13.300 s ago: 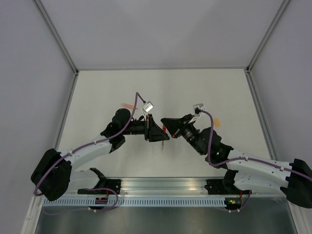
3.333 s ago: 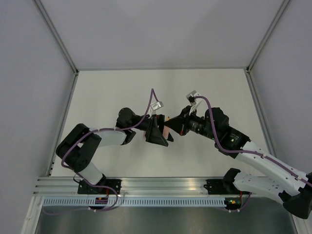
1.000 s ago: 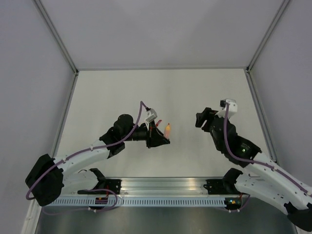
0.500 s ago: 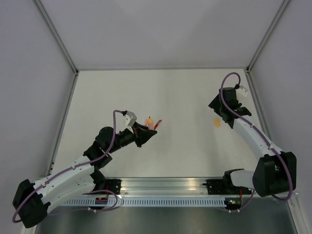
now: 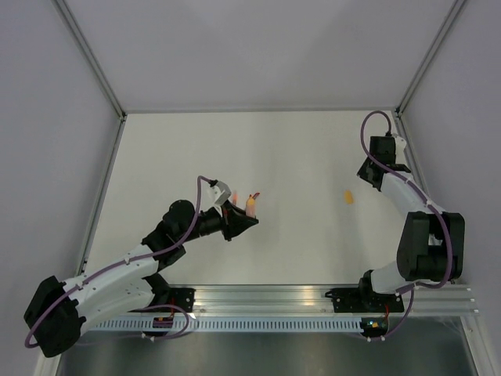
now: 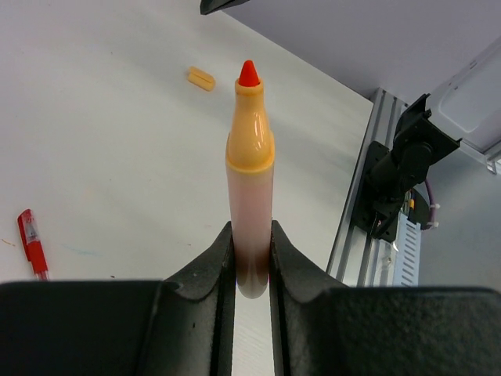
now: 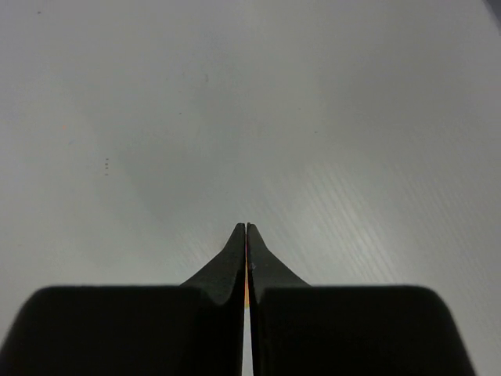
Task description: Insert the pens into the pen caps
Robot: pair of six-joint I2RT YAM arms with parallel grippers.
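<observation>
My left gripper is shut on an orange-pink pen, held by its rear end with its red tip bare and pointing away. On the table just behind it a red pen lies flat. A short orange pen cap lies alone on the table's right half. My right gripper hovers up and right of that cap, jaws pressed together; only a thin orange sliver shows through the slit.
The white table is walled by grey panels with metal corner posts. An aluminium rail carrying both arm bases runs along the near edge. The right arm is folded close to the right wall.
The right gripper went from open to shut and drew back toward the right wall, past the cap. The left arm shifted slightly right, still holding the pen.
</observation>
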